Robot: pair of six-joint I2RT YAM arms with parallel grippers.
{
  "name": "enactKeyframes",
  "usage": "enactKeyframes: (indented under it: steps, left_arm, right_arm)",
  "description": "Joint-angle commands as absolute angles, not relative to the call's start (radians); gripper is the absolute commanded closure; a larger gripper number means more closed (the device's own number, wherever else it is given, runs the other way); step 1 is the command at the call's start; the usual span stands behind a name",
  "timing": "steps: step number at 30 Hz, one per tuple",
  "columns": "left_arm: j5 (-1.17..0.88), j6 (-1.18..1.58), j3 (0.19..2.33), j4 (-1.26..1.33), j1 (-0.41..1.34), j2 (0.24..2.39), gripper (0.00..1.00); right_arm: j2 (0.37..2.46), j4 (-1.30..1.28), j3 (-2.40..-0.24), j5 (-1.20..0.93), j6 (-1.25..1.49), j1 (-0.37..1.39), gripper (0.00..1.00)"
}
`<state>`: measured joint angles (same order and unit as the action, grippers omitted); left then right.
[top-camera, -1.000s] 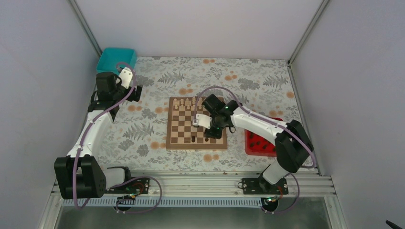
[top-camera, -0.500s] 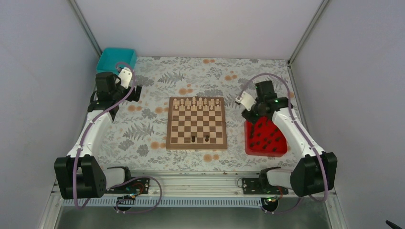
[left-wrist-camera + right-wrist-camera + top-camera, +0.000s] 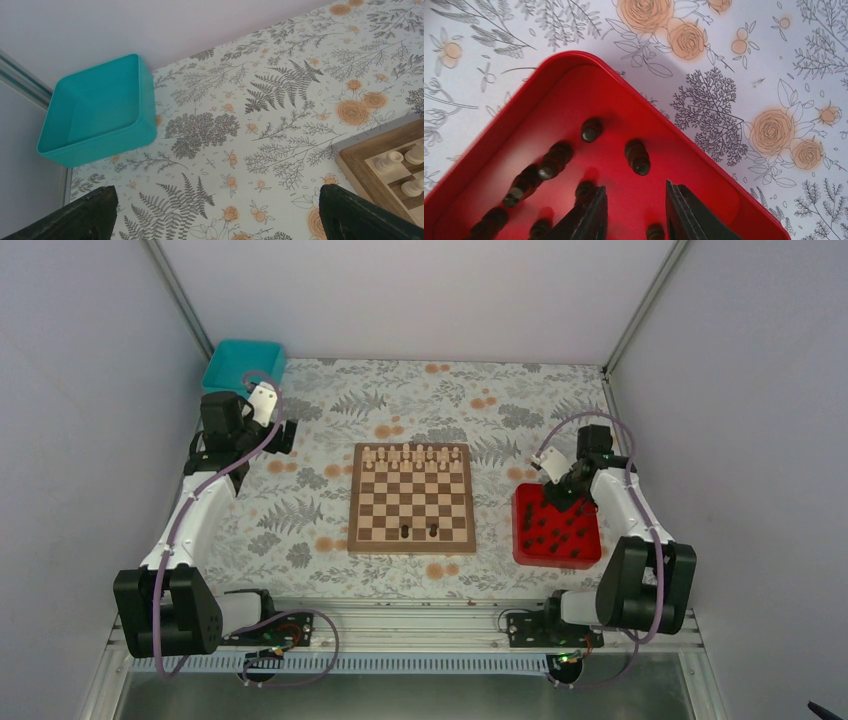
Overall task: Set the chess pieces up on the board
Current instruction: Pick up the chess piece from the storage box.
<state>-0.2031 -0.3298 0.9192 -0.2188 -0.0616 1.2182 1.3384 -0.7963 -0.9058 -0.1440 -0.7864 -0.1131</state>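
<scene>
Chess pieces [image 3: 637,156], the small dark ones, lie mostly in the red tray [image 3: 524,125] at the right of the table [image 3: 300,510], scattered on its floor, some tipped on their sides and some upright. Two more of them stand on the board [image 3: 410,498], in the row along its near edge with an empty square between them, close to the middle. The board sits at the centre of the flowered table cover, well apart from the tray. Pale pieces [image 3: 415,455] fill its two far rows.

The right gripper [image 3: 636,210] hangs over the far corner of the tray, pointing down into it. Its fingers [image 3: 591,217] are parted by a modest gap with red floor and a dark piece showing between them, and they hold nothing. One dark piece lies just beyond the fingertips, and others lie to the left of them in the wrist view. Whether the tips touch the tray floor cannot be told.

The left gripper [image 3: 216,200] is far off on the other side, near the teal bin [image 3: 95,115] in the far left corner of the table. Its fingers [image 3: 85,217] are spread wide and empty, above bare table cover. The far left corner of the board, with a few pale pieces on it, shows at the right edge of its wrist view.
</scene>
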Motion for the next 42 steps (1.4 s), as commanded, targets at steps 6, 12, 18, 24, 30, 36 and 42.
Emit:
enactKeyframes:
  steps: [6, 12, 18, 24, 30, 36, 42]
  left_arm:
    - [-0.221, -0.334, 0.908, -0.207, -0.070, 1.207, 0.00]
    - [-0.224, -0.336, 0.908, -0.207, -0.072, 1.210, 0.00]
    - [-0.230, -0.336, 0.907, -0.207, -0.072, 1.213, 0.00]
    - [-0.233, -0.336, 0.908, -0.208, -0.074, 1.213, 0.00]
    - [-0.233, -0.336, 0.908, -0.209, -0.075, 1.211, 0.00]
    - [-0.236, -0.334, 0.908, -0.207, -0.077, 1.206, 0.00]
    - [-0.236, -0.332, 0.912, -0.206, -0.078, 1.202, 0.00]
  right_arm:
    - [1.411, -0.709, -0.879, -0.163, -0.807, -0.148, 0.68]
    - [1.461, -0.678, -0.871, -0.172, -0.804, -0.154, 0.68]
    - [1.485, -0.652, -0.859, -0.189, -0.808, -0.158, 0.68]
    - [1.514, -0.641, -0.851, -0.200, -0.804, -0.160, 0.69]
    - [1.520, -0.632, -0.844, -0.188, -0.800, -0.161, 0.75]
    - [1.484, -0.669, -0.869, -0.183, -0.804, -0.161, 0.87]
    - [1.395, -0.797, -0.994, -0.215, -0.789, -0.124, 0.90]
